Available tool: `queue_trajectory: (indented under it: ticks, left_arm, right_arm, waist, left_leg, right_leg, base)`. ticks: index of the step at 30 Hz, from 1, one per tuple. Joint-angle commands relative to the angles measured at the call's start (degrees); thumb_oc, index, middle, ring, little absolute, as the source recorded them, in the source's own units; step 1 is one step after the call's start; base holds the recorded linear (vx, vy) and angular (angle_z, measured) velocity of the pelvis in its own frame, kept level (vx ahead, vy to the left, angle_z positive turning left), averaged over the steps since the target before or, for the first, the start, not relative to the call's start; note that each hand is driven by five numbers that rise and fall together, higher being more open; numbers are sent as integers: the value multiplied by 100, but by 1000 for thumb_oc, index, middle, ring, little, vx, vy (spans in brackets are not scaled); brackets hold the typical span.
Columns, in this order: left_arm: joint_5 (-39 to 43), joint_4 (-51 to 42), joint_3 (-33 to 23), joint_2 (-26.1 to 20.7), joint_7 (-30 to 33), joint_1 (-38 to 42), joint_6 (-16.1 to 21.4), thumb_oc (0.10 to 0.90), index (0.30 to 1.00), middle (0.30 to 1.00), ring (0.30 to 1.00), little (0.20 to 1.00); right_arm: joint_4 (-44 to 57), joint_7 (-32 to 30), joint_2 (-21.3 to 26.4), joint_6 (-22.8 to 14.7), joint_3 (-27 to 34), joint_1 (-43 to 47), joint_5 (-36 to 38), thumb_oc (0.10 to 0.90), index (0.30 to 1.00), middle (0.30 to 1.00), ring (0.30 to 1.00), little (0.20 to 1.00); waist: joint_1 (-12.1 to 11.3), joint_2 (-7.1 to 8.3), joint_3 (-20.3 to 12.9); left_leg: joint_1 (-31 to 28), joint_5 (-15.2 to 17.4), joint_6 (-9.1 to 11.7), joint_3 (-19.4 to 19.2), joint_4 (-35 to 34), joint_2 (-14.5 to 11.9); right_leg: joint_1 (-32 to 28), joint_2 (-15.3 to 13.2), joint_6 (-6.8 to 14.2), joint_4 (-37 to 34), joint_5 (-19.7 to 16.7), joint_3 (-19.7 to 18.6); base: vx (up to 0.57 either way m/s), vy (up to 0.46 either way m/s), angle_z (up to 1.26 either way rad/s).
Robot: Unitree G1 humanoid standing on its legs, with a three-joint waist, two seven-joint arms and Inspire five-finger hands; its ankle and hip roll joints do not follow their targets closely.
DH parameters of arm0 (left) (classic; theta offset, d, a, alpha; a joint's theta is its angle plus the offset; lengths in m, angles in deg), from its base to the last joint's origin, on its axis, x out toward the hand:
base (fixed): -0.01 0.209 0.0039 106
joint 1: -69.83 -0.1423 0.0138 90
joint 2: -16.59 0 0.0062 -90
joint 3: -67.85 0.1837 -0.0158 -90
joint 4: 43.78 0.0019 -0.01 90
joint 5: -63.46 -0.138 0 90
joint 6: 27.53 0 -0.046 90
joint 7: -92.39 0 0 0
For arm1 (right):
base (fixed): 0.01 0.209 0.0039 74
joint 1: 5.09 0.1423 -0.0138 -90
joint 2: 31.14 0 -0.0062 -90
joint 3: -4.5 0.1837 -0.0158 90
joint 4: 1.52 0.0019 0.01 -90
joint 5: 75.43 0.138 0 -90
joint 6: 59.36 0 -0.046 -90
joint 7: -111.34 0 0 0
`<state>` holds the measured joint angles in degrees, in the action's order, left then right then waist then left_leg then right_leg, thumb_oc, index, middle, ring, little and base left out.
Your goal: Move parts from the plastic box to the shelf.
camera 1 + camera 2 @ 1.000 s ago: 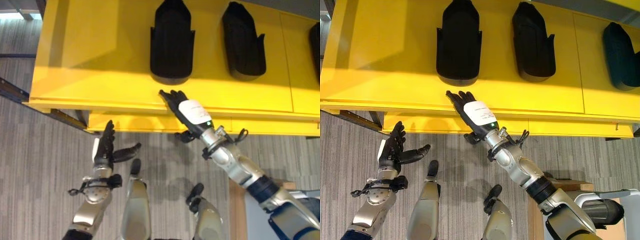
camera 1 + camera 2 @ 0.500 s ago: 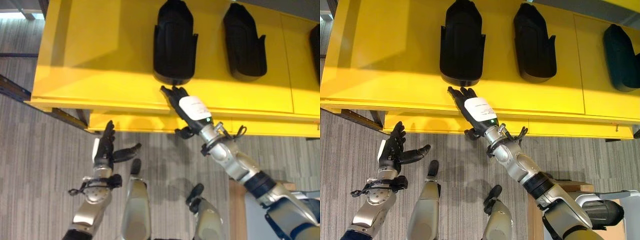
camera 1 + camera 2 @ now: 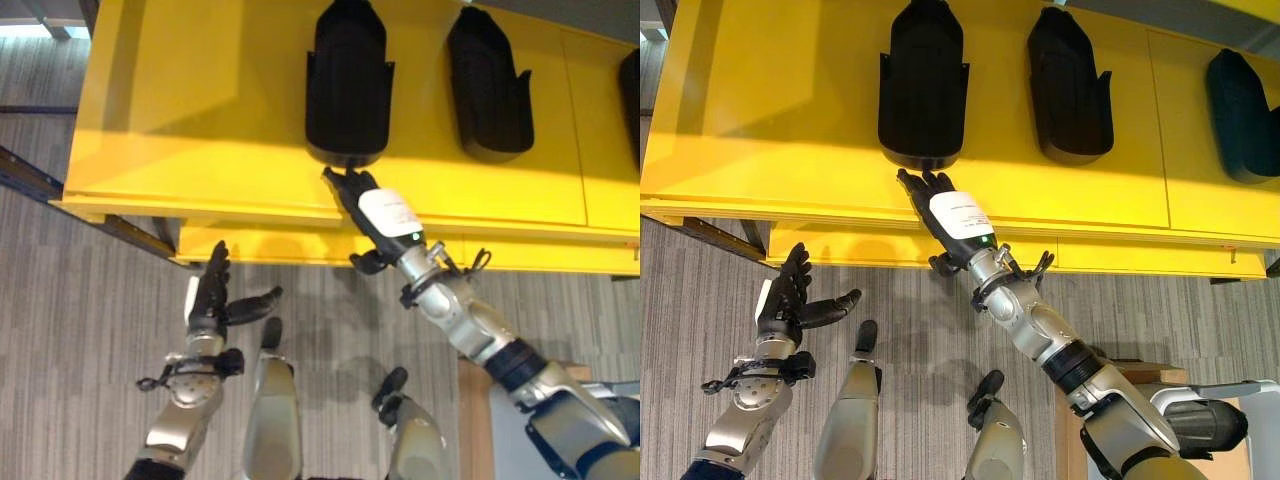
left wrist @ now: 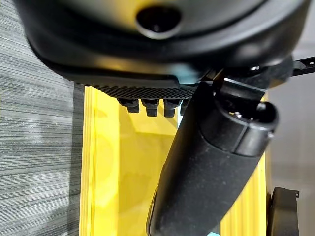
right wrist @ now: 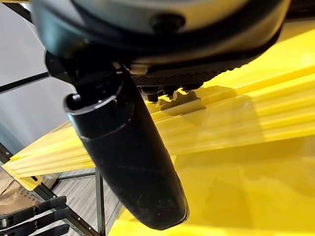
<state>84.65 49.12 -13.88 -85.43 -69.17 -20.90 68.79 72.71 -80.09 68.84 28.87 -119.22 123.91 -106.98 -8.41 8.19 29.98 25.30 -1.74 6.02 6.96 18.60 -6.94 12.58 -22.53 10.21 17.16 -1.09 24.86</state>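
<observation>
A black part [image 3: 922, 85] lies on the yellow shelf [image 3: 770, 120], its near end just beyond the fingertips of my right robot hand [image 3: 952, 215]. That robot hand reaches over the shelf's front edge with fingers straight, holding nothing. Two more parts [image 3: 1068, 85] [image 3: 1243, 115] lie further right. My left robot hand [image 3: 788, 300] hangs over the floor [image 3: 700, 290], fingers spread, empty.

- Yellow shelf [image 3: 760, 120]: flat top surface, raised front lip, standing on grey striped floor [image 3: 700, 290].
- First black part [image 3: 923, 80]: lies on the shelf, nearest the left end.
- Second black part [image 3: 1070, 82]: beside the first.
- Third dark part [image 3: 1243, 115]: near the right end.
</observation>
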Motion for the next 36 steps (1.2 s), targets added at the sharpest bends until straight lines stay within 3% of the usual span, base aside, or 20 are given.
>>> queue_trajectory:
  ticks: [1, 36]
  left_arm:
    - [-120, -419, -47, -65, 24, -18, 554, 900, 1000, 1000, 1000, 1000]
    - [2, -392, 51, -137, -38, 41, 566, 900, 1000, 1000, 1000, 1000]
  right_arm:
    - [-382, -191, -43, 147, 157, 325, -51, 900, 1000, 1000, 1000, 1000]
    - [-1064, -397, -30, 373, 319, 670, 84, 900, 1000, 1000, 1000, 1000]
  waist:
    - [-64, -12, -365]
    - [-81, -102, -305]
  left_leg:
    - [-285, 94, -379, -444, -332, 17]
    - [-222, 146, -404, -432, -209, 30]
  right_leg:
    - [124, 38, -33, 527, -264, -140]
    - [187, 40, -47, 624, -241, -189]
  base:
    - [0, 0, 0]
    - [0, 0, 0]
